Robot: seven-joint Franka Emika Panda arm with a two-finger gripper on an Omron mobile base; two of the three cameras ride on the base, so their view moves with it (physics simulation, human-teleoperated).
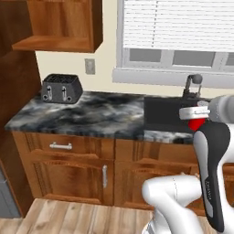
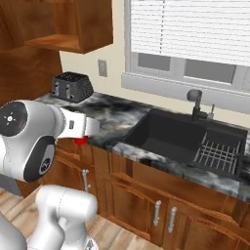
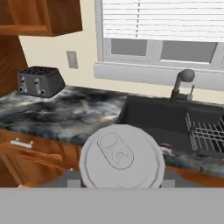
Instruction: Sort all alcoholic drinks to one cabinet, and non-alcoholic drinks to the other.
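The tool (image 3: 120, 186) is clamped on the red can (image 3: 121, 157), carried above the worktop (image 3: 65, 116) with the open wall cabinet (image 3: 41, 17) up ahead to its left, so shelving it remains.

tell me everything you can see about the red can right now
The red can is small, with a plain red body and a pale grey metal top bearing a pull tab. In the hand view that top faces the camera, close up, and the can stands upright, across the tool's axis. In the base views only a sliver of red shows beside the white arm, off the counter. The tool appears to hold it, though its fingers are hidden.
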